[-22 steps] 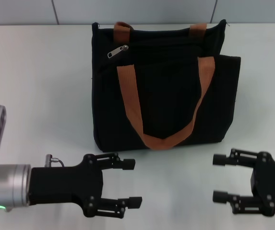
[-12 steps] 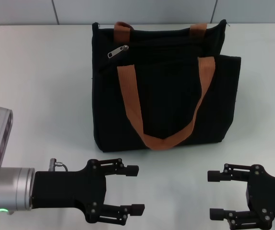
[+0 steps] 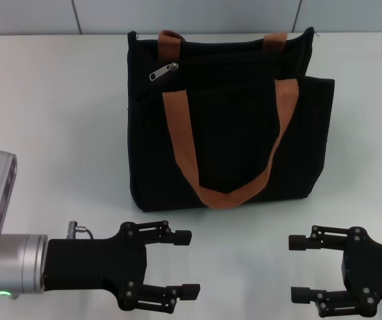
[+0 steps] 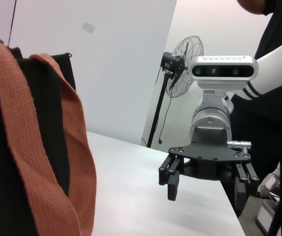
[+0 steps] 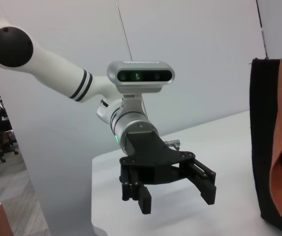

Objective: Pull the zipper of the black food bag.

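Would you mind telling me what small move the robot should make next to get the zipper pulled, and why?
Probably reach the left gripper forward toward the zipper. Both grippers hang open over the table, short of the black food bag and touching nothing. The silver pull lies at the bag's upper left corner, on the left arm's side, so that arm has the shorter path. The right gripper could follow to steady the bag.

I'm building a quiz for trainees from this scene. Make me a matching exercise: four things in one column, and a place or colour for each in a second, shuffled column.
Things:
1. zipper
2. strap handle
3. left gripper
4. right gripper

Descriptions:
A. rust-brown, hanging down the front of the black food bag
B. open, over the table in front of the bag's right part
C. silver, at the bag's upper left
D. open, over the table in front of the bag's left part

Pairs: 1-C, 2-A, 3-D, 4-B
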